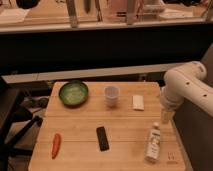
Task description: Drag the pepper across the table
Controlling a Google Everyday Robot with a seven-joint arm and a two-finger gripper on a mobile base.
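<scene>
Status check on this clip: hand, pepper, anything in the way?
Hand at right edge of table, near bottle. Pepper front left, untouched. Black bar between them.

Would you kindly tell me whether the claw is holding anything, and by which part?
Nothing seems held: the claw hangs by the right edge of the table, far from the pepper.

one cam, raised, off the table point(125, 137) near long edge, looks down & fwd across it; mid range, approx whole top in frame. gripper point(167, 116) over table's right edge.
</scene>
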